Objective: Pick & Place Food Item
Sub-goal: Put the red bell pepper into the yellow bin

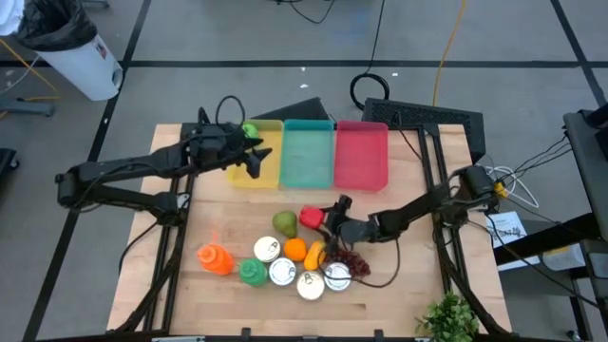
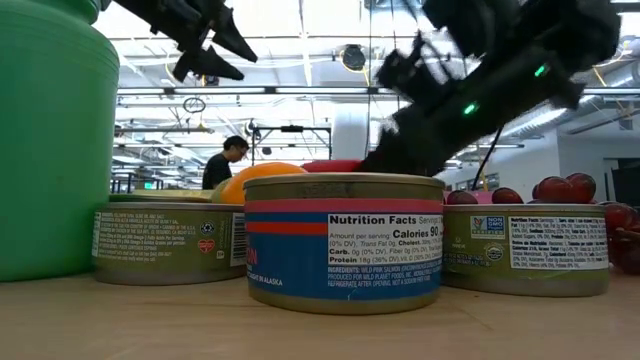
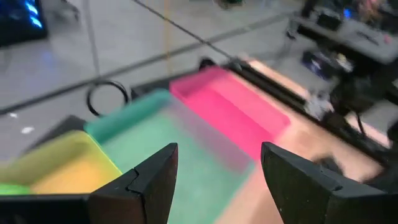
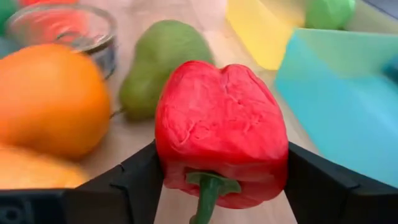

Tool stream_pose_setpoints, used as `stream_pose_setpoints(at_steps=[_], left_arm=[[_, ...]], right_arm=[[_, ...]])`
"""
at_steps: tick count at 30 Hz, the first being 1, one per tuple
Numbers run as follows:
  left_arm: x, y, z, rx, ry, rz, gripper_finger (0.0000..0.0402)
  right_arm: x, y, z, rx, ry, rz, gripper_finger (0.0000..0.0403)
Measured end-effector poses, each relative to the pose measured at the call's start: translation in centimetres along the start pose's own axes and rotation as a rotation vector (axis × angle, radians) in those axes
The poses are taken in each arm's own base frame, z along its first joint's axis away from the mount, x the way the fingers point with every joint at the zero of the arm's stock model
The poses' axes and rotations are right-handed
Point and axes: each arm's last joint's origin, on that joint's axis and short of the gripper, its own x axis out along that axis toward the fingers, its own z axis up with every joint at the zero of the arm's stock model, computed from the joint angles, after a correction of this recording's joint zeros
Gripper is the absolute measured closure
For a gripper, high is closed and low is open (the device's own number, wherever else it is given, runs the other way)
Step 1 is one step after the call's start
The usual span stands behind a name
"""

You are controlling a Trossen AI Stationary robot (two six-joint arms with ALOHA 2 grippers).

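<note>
Right now I see my right gripper point(image 4: 217, 177) low over the table, its fingers point(image 4: 134, 180) pressed against both sides of the red pepper point(image 1: 311, 217), which sits beside the pear point(image 1: 284, 223) near the cans point(image 1: 311, 282). My left gripper point(image 1: 255, 155) hangs over the yellow bin point(image 1: 271, 176), fingers apart and empty, next to the green point(image 1: 307, 157) and pink bins point(image 1: 362, 155).

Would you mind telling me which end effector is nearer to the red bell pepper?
The right. The right end effector has its fingers on either side of the red bell pepper; the left end effector hangs open over the yellow bin, well away.
</note>
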Motion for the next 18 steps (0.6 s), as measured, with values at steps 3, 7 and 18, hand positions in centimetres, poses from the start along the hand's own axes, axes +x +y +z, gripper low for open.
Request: stream_pose_setpoints(at_steps=[3, 7, 18], left_arm=[[0.7, -1.2, -0.7, 0.028, 0.050, -0.093, 0.0163], [2.4, -3.6, -2.5, 0.068, 0.110, -0.169, 0.0163], [6.8, -11.9, -7.9, 0.081, 0.061, -0.565, 0.0163]], right_arm=[[-2.5, 0.3, 1.2, -0.028, 0.010, 0.036, 0.0130], [-6.2, 0.6, 2.3, -0.017, 0.026, 0.096, 0.0136], [-12.2, 3.1, 2.9, 0.013, -0.017, 0.278, 0.0132]])
